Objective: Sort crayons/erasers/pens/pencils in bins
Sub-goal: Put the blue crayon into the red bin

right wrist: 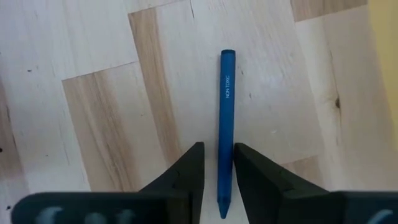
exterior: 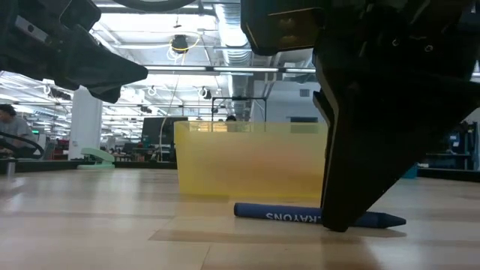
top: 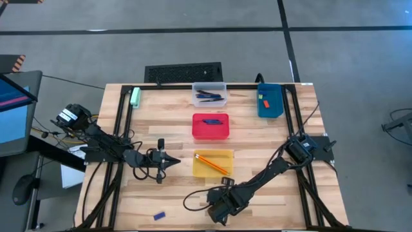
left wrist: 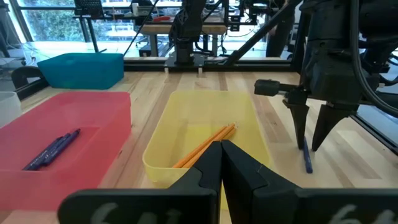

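Note:
A blue crayon [right wrist: 226,112] lies flat on the wooden table near its front edge, just in front of the yellow bin [exterior: 247,161]. My right gripper [right wrist: 219,149] points steeply down over the crayon's pointed end. It is open, with one finger on each side of the crayon and the tips down at the table [exterior: 345,221]. My left gripper [left wrist: 221,149] hangs shut and empty, left of the yellow bin [top: 197,169], which holds two orange pencils [left wrist: 208,144].
A red bin [top: 195,126] with blue sticks, a clear bin [top: 195,95] with dark pens and a blue bin [top: 278,103] with small erasers stand farther back. A blue eraser [top: 159,215] lies near the front left. A pale green block [top: 136,96] lies at the far left.

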